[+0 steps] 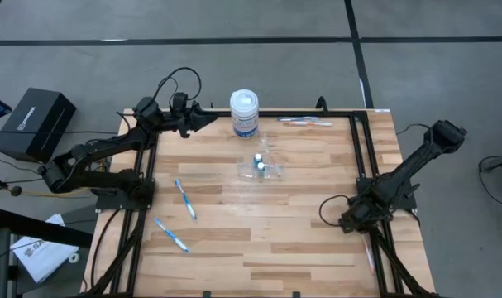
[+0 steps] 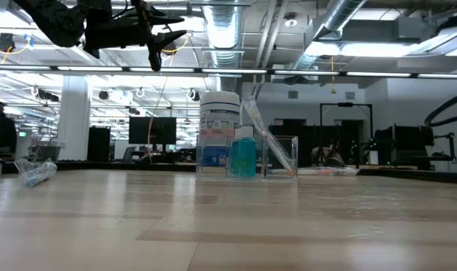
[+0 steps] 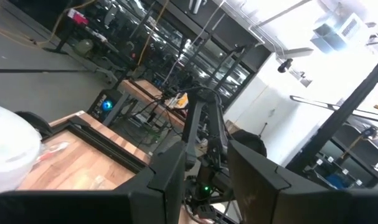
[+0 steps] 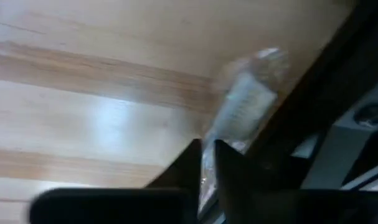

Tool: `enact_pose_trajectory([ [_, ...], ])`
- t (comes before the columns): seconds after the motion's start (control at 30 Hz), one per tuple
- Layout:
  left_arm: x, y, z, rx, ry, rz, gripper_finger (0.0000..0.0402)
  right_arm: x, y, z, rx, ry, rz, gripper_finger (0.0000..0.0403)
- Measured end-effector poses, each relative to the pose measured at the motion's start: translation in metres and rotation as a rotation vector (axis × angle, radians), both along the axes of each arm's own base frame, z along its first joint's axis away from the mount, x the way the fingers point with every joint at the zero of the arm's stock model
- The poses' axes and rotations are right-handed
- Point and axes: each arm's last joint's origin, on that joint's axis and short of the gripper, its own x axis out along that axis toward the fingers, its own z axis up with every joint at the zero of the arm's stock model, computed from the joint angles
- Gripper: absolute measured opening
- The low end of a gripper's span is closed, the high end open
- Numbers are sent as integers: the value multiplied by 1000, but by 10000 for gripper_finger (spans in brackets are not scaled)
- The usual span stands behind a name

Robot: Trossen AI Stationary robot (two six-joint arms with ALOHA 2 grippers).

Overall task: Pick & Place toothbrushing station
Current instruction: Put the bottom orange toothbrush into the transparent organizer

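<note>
Clear plastic holder stands mid-table with two toothbrushes lying loose, so we think most work is left. Left gripper hangs high, fingers apart. Right gripper looks nearly together, maybe empty.

My counter is a pale wood-plank top framed by dark rails. Near its far edge stands a white jar with a blue label. Just in front of the jar, around mid-counter, sits the clear plastic holder with two tiny cylinders at it. Two blue-and-white toothbrushes lie apart on my left side, one nearer the front edge. A wrapped toothbrush lies at the far right edge.
</note>
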Motion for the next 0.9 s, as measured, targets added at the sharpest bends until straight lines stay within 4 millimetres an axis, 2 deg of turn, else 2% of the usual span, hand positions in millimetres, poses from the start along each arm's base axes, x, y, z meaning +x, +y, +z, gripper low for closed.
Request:
enact_pose_trajectory([
  [0.17,0,0,0,2,2,-14,115,5,-2,0,8,-32,-18,7],
  [0.47,0,0,0,3,2,-13,115,26,-6,3,8,-236,-103,0],
  [0.9,0,0,0,2,1,-11,115,70,-41,35,-292,-595,-183,0],
])
